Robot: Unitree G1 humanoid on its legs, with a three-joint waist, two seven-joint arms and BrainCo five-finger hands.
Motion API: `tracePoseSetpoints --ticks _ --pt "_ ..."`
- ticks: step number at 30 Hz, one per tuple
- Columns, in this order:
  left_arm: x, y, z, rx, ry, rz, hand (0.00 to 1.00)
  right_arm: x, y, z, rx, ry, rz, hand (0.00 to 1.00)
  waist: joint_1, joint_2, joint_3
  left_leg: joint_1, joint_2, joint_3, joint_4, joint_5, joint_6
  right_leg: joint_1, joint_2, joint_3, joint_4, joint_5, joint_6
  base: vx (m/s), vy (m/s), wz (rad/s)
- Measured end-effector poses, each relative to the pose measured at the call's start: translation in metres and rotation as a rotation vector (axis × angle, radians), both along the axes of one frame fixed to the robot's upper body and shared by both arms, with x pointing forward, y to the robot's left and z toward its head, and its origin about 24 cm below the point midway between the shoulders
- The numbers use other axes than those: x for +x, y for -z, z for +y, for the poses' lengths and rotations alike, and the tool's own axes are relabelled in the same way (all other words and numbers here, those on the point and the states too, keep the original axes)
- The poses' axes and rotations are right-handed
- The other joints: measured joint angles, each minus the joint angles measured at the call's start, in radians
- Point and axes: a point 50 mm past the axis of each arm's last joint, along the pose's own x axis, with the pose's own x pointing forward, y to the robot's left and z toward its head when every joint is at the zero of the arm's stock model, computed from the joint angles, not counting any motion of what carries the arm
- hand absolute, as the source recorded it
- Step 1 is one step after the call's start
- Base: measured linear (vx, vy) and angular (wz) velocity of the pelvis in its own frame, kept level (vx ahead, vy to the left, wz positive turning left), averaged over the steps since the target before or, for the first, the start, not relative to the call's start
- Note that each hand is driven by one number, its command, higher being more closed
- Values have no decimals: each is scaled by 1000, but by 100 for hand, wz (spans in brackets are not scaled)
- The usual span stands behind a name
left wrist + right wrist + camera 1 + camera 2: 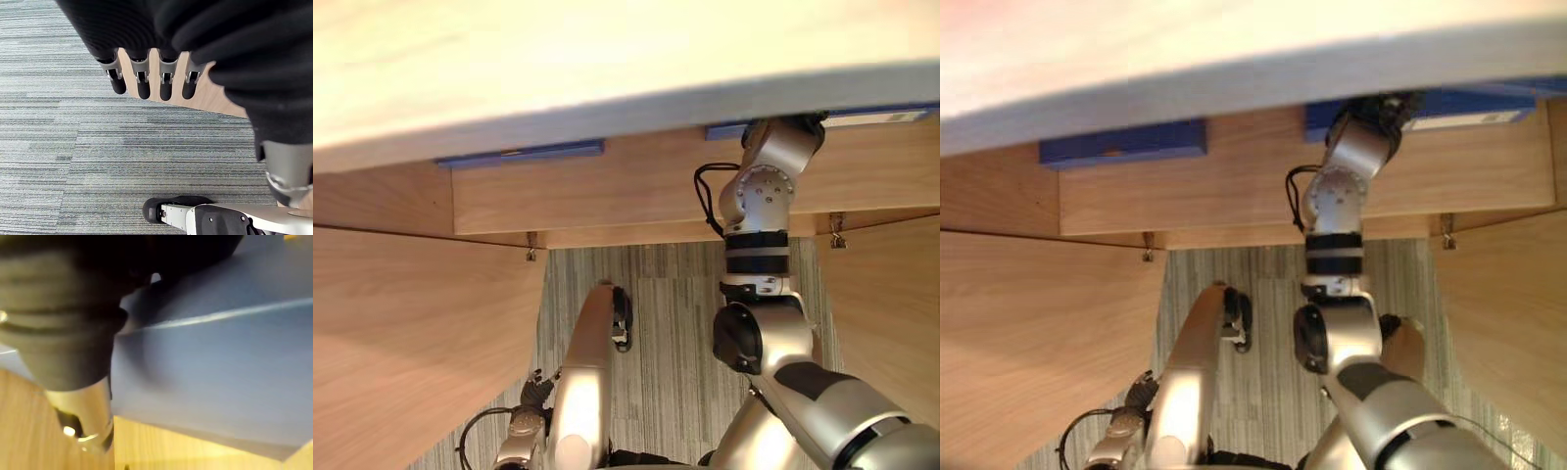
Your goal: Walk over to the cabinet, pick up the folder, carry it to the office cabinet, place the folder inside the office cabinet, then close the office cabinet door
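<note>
Cabinet top [607, 69] partly hides right hand [1378, 108] at folder [220, 362].

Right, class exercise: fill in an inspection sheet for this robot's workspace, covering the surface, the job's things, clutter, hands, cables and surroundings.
surface: pale wood cabinet top, with a shelf beneath it.
job's things: blue folder on the right side of the shelf, where the right arm reaches in; left door and right door stand open.
clutter: second blue folder on the left side of the shelf.
hands: left hand hangs low over the carpet, fingers straight, holding nothing; right hand is close against the blue folder, grip cannot be judged.
cables: black loops on both arms.
surroundings: grey striped carpet.
</note>
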Motion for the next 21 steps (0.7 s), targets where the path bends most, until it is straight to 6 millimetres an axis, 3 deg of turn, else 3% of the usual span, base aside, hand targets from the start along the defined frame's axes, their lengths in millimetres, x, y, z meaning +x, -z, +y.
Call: tracePoseSetpoints --ticks 8,13,21 --pt "-2 2 2 22 17 22 0 -16 2 8 -43 44 -18 0 -8 0 0 40 15 7 -5 -1 -2 33 17 2 -12 6 -9 -34 -7 -7" --pt "-5 4 4 33 20 42 0 -17 17 12 -45 53 34 0 -9 -4 -5 88 18 15 -31 -1 -3 72 24 0 -34 8 -12 -3 -10 -5" --pt "-7 5 5 41 16 51 0 -20 16 11 -92 86 46 0 -7 -5 -5 116 19 14 -57 4 -12 103 31 -10 -57 9 -13 0 0 0"
